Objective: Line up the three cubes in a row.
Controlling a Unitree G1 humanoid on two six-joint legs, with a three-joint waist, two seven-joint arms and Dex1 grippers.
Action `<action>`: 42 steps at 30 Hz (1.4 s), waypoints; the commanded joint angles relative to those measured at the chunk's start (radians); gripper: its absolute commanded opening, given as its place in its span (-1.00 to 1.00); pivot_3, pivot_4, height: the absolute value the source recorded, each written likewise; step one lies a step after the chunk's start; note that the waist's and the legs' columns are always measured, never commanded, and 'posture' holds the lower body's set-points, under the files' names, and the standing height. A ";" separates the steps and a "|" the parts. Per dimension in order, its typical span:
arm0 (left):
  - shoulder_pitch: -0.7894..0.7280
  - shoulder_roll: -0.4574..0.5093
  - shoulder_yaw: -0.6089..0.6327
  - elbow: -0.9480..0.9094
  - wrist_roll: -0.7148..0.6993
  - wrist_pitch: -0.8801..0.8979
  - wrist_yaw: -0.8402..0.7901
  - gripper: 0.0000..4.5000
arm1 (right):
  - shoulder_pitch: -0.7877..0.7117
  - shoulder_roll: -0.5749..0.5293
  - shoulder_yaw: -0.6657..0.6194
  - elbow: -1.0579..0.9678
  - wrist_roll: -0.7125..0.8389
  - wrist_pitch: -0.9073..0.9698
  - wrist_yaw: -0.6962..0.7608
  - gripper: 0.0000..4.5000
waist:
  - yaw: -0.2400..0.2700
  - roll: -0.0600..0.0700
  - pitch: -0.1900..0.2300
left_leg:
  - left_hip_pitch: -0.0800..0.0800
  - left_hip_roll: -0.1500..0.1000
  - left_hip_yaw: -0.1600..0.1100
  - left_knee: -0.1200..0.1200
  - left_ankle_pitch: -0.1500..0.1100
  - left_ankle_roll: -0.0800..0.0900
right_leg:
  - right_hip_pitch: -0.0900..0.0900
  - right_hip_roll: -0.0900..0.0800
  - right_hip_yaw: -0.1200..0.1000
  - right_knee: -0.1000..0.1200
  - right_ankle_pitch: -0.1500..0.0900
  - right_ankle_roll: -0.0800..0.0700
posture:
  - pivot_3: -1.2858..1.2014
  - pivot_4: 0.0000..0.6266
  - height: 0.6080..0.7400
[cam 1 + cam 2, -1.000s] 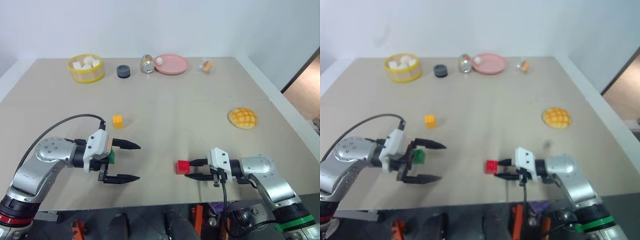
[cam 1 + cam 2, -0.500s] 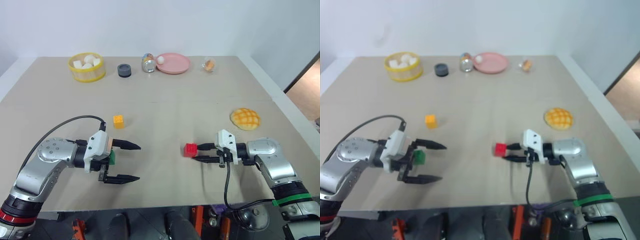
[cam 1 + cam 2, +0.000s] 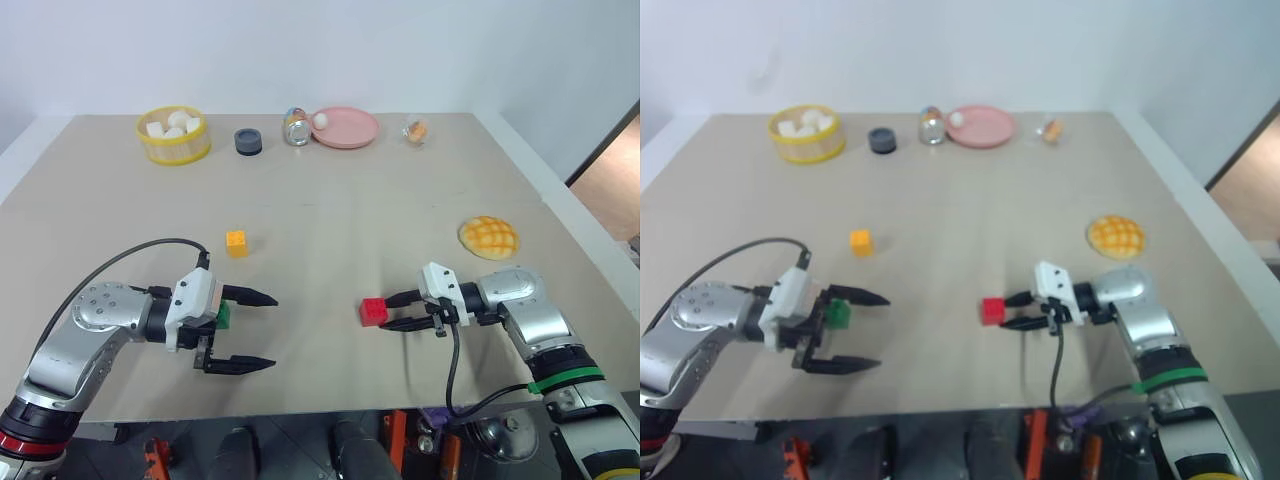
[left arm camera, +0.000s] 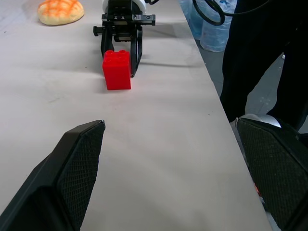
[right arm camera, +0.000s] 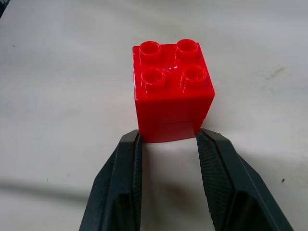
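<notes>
Between the black fingers of the right gripper (image 3: 397, 311) the red cube (image 3: 374, 312) is clamped by its right edge — seen from the right wrist, both fingertips (image 5: 129, 159) press the lower sides of the brick, whose four studs face up. In the left wrist view the red cube is seen resting on the beige table (image 3: 340, 220), in the upper part of the picture.

At the near left, the left gripper (image 3: 252, 331) is held with its two fingers spread wide apart and nothing between them; it is pointed across toward the red cube. The green cube (image 3: 222, 315) is seen just behind this gripper's body, on the table, partly hidden by it. The yellow-orange cube (image 3: 236, 243) stands a little farther back, apart from the green one and well apart from the red one, so the three cubes are not in one row.

Beyond the right arm, a round criss-cross bun (image 3: 488, 237) lies near the table's right edge. Along the far edge are set a yellow basket (image 3: 173, 145) holding white lumps — then a dark round puck (image 3: 248, 141), a small metal can (image 3: 295, 127), a pink plate (image 3: 348, 130) and a small clear item (image 3: 416, 130) whose nature cannot be told.
</notes>
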 commanded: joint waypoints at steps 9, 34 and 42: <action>-0.009 0.015 0.031 -0.027 -0.008 -0.017 0.004 1.00 | -0.012 0.003 -0.011 0.018 -0.017 -0.026 -0.010 -0.50 | -0.001 0.000 0.000 | 0.000 0.000 0.000 0.000 0.000 0.000 | 0.000 0.000 0.000 0.000 0.000 0.000 | 0.03 -0.52 1.00; 0.012 0.019 0.163 -0.067 -0.123 0.141 0.143 1.00 | -0.080 -0.220 -0.058 0.148 -0.043 0.090 0.023 0.99 | 0.032 0.000 0.000 | -0.001 -0.003 0.000 0.002 0.000 0.000 | 0.001 -0.003 0.000 0.000 -0.003 0.002 | 0.03 -0.52 1.00; 0.068 -0.016 0.361 -0.103 -0.259 0.264 0.351 1.00 | -0.359 -0.161 -0.233 0.281 0.101 0.278 -0.087 0.99 | 0.007 0.004 0.003 | -0.001 -0.001 0.001 0.002 0.000 0.000 | -0.001 -0.002 0.000 0.000 0.000 0.001 | 0.03 -0.52 1.00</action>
